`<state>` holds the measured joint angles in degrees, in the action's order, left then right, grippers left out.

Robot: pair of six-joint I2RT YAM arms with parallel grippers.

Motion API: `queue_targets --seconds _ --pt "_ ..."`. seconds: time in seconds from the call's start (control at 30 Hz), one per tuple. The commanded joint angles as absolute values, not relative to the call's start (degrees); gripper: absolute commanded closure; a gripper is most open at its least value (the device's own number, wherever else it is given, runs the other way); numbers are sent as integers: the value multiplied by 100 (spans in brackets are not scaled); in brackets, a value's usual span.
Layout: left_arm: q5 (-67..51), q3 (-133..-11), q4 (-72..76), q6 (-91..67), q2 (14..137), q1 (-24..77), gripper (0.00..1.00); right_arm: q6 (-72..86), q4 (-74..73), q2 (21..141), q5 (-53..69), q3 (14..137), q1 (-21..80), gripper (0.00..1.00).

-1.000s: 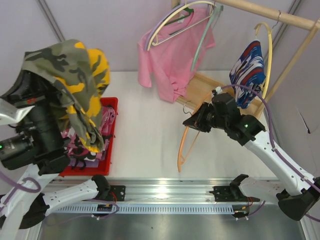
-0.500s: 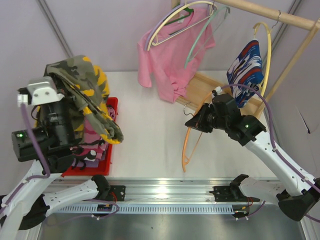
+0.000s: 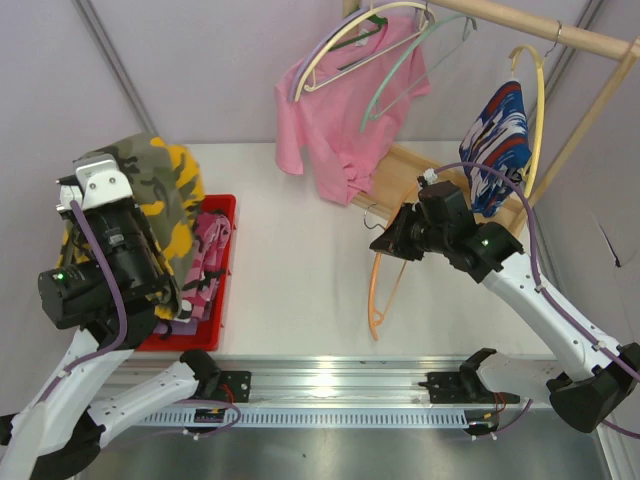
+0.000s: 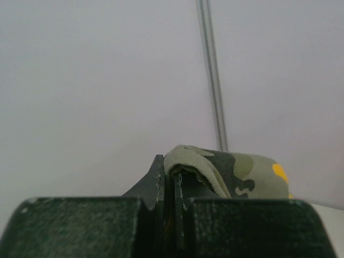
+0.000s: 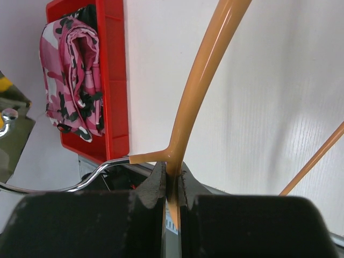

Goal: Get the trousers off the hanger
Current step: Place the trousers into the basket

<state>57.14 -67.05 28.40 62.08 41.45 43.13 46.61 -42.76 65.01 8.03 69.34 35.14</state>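
Note:
My left gripper (image 4: pixel 173 173) is shut on the yellow-olive camouflage trousers (image 4: pixel 236 171). In the top view these trousers (image 3: pixel 165 195) drape over the left arm above the red bin (image 3: pixel 222 206), hiding the fingers. Pink-and-black camouflage trousers (image 3: pixel 205 262) lie in the bin, and they also show in the right wrist view (image 5: pixel 70 70). My right gripper (image 5: pixel 172 174) is shut on a bare orange hanger (image 5: pixel 207 75), held over the table (image 3: pixel 378 292). Blue, white and red trousers (image 3: pixel 497 132) hang on a yellow hanger (image 3: pixel 540 90) at the right.
A plain pink T-shirt (image 3: pixel 340 120) hangs on hangers from the wooden rail (image 3: pixel 560 35). The rack's wooden base (image 3: pixel 398 175) lies behind my right gripper (image 3: pixel 388 244). The red bin's rim (image 5: pixel 113 80) shows in the right wrist view.
My left arm has come down and in, bringing the yellow-olive trousers lower over the red bin. My right gripper has shifted slightly with the orange hanger, which now hangs straighter.

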Motion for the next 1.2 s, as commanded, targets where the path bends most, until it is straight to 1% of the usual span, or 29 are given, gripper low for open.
queue_targets --seconds 0.0,0.13,0.23,0.43,0.57,0.63,0.67,0.77,0.8,0.87,0.9,0.93,0.97,1.0,1.13,1.17 --pt "5546 -6847 3314 6460 4122 3878 100 4395 -3956 6530 941 7330 3551 100" --pt "5616 -6926 3103 6451 4219 3560 100 4123 -3657 6557 861 7488 3893 100" --pt "5660 -6952 2989 6416 4149 3428 100 3745 -3270 6600 1229 7680 4305 100" --pt "5827 -6935 2769 6556 3955 3252 100 3173 -3463 7127 1336 8296 5035 100" --pt "5871 -6917 2655 6469 3832 3234 100 2717 -2823 7330 1520 8481 5413 100" --pt "5897 -6917 2637 6443 3771 3234 100 2435 -2690 7627 1416 8621 5502 100" --pt "5897 -6917 2611 6364 3753 3234 100 2365 -2707 7777 1163 8744 5502 100" --pt "5880 -7014 2391 6258 3718 3234 100 1838 -2960 8576 854 9569 5554 100" --pt "5889 -7048 2338 6267 3709 3234 100 1672 -3005 8778 905 10067 5589 100" --pt "5897 -7058 2294 6293 3709 3234 100 1205 -3084 9383 1028 10553 5712 100" --pt "5897 -7075 2268 6293 3700 3234 100 1065 -3111 9604 1255 11052 5739 100" --pt "5897 -7084 2241 6293 3691 3234 100 889 -3216 9807 1396 11300 5748 100" --pt "5897 -7101 2215 6284 3691 3234 100 862 -3304 10270 1528 11572 5748 100" --pt "5906 -7102 2189 6293 3709 3234 100 853 -3426 10535 1825 12202 5748 100" --pt "5976 -7172 2223 6433 3797 3226 100 905 -3998 11949 2643 13566 5827 100" --pt "5977 -7172 2232 6460 3814 3226 100 931 -4025 11953 2672 13753 5862 100"
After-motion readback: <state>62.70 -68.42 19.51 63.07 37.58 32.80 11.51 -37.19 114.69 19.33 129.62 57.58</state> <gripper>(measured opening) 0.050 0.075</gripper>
